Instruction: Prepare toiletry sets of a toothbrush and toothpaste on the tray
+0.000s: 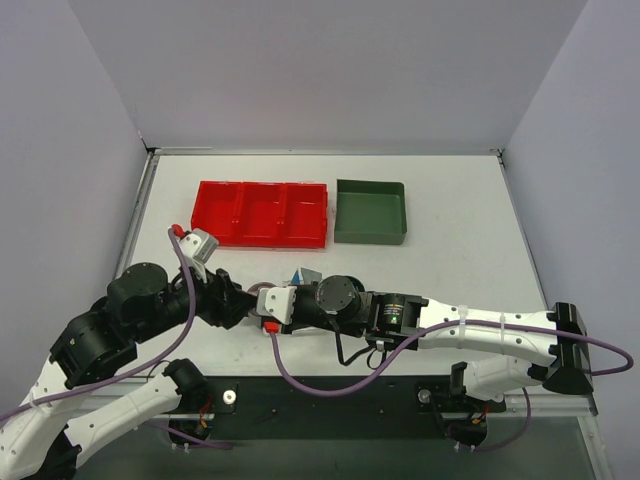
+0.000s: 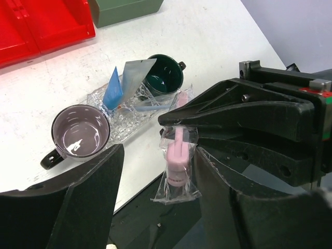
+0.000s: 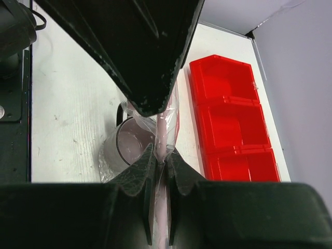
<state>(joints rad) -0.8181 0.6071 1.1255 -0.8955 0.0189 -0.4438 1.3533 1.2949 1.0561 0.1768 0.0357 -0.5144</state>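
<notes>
My right gripper (image 3: 162, 155) is shut on a pink toothbrush-like piece (image 2: 176, 161) in a clear wrapper and holds it high above the table. My left gripper (image 2: 155, 202) is open, one finger on each side of the piece's lower end, which lies closer to the right-hand finger. The clear bumpy tray (image 2: 129, 122) lies beyond. On it a slim light-blue toothbrush (image 2: 150, 106) lies flat. A flat whitish toothpaste tube (image 2: 136, 75) and a blue wedge (image 2: 113, 88) stand up beside it. The tube's orange cap is hidden.
A grey cup (image 2: 80, 134) stands at the tray's left end and a dark green cup (image 2: 163, 75) at its far side. The red three-compartment bin (image 1: 262, 213) and the dark green bin (image 1: 370, 211) sit at the back. Both arms crowd the table's near edge.
</notes>
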